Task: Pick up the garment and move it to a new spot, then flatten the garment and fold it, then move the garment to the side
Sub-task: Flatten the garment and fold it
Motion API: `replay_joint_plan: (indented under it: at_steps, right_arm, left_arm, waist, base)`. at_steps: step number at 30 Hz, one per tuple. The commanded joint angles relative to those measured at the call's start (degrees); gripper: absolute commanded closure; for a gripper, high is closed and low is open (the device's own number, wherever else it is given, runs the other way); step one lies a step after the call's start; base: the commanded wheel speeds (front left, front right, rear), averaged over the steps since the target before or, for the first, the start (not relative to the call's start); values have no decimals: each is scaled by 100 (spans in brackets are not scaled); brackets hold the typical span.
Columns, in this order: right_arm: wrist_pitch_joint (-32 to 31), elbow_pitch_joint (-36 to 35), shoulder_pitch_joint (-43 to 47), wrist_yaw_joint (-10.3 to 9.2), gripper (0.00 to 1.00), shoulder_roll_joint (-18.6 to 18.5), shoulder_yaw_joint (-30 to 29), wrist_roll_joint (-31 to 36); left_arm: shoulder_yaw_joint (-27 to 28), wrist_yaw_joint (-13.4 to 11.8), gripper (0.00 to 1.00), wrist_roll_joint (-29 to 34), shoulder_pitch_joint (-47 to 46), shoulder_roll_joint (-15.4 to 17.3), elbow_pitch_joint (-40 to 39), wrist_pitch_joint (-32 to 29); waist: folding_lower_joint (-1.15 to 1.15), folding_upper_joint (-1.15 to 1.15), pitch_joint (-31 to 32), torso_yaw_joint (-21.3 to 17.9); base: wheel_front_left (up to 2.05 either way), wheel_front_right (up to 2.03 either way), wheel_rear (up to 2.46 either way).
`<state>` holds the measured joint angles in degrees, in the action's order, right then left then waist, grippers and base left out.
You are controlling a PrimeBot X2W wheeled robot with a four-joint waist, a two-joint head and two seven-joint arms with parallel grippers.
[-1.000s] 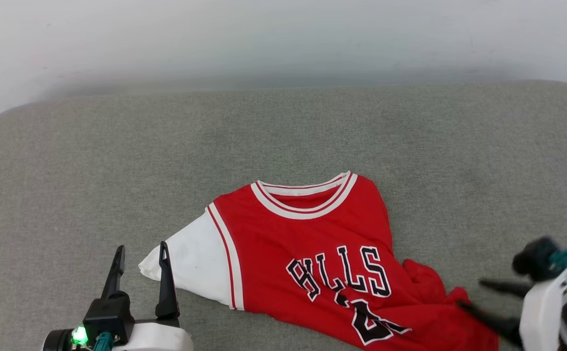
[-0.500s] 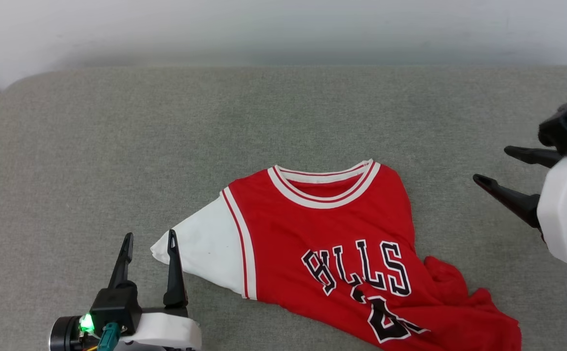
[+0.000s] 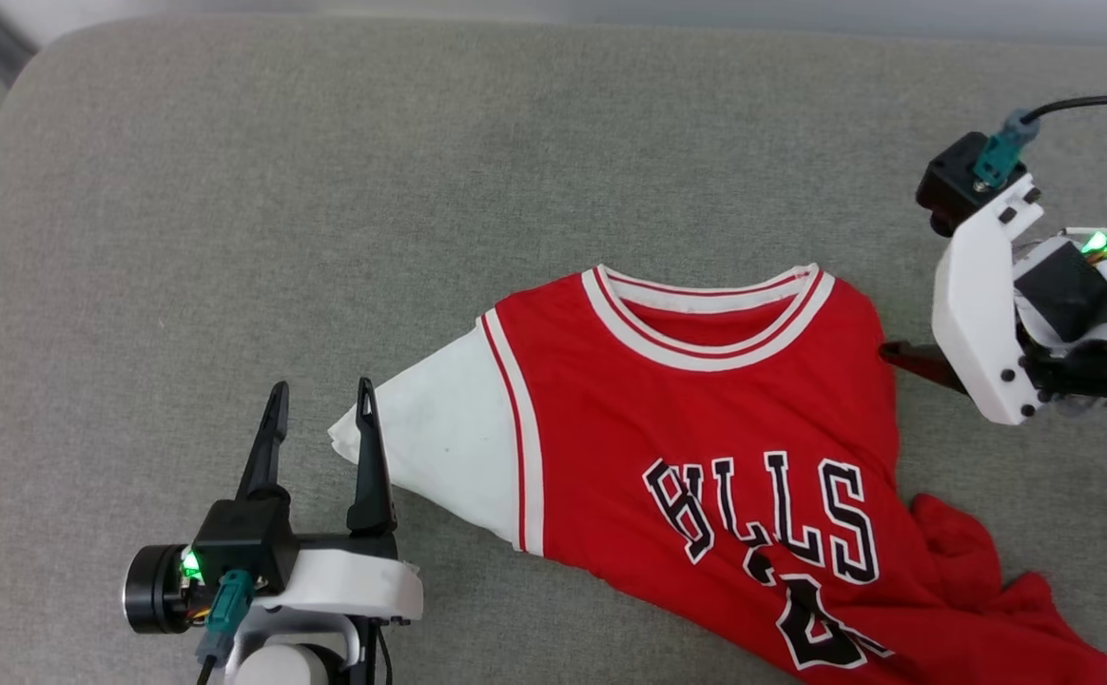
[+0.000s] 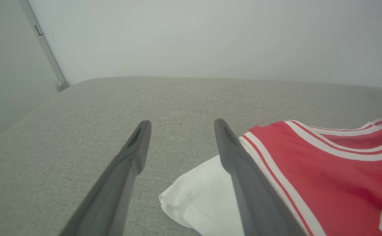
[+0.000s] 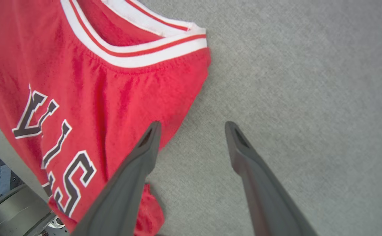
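Left gripper (image 3: 320,392), right gripper (image 5: 192,126) both spread, empty, flanking garment (image 3: 706,428) mid-frame; pinch its outer edges evenly, lift together.

Likely a lab or test room. A grey upholstered pad (image 3: 230,190) meets a plain white wall (image 4: 210,32) (grey equipment (image 5: 10,213) beside it).

The garment (image 3: 706,409) reads "BLLS" across its creased front, above what seems a "2".
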<state>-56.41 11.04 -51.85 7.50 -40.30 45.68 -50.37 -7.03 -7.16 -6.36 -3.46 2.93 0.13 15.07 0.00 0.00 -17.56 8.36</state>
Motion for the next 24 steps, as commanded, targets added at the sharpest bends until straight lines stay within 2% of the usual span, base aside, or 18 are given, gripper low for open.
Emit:
replay_joint_plan:
  at_steps: [1,7,13,14,15,18,24]
  right_arm:
    - [42,187,-126,-2,0,129,48,45]
    - [161,894,-102,-2,0,469,479,86]
    - [392,1206,391,-2,0,426,1076,-36]
    - [532,1206,396,-2,64,425,1090,-62]
    - [667,1188,379,-2,100,424,1092,-86]
    - [1121,1000,210,-3,100,336,1089,-139]
    - [1883,410,-141,-2,100,-102,1083,-243]
  left_arm:
    - [-19,-30,0,-41,-119,-8,13,15]
    - [-112,-71,0,-133,-305,-8,59,15]
    - [-143,-124,0,-203,-396,-9,104,15]
    - [-141,-135,0,-210,-392,-9,115,15]
    - [-131,-141,0,-212,-382,-9,133,15]
    - [-79,-113,0,-187,-362,-6,186,15]
    - [42,-105,0,-132,-167,-7,230,15]
  waist:
    - [0,0,-183,140]
    - [0,0,-422,291]
    - [0,0,-496,320]
    - [0,0,-486,305]
    - [0,0,-461,284]
    - [0,0,-325,203]
    - [0,0,94,0]
  base:
    - [0,0,0]
    - [0,0,0]
    - [0,0,0]
    - [0,0,0]
    - [0,0,0]
    - [0,0,0]
    - [0,0,0]
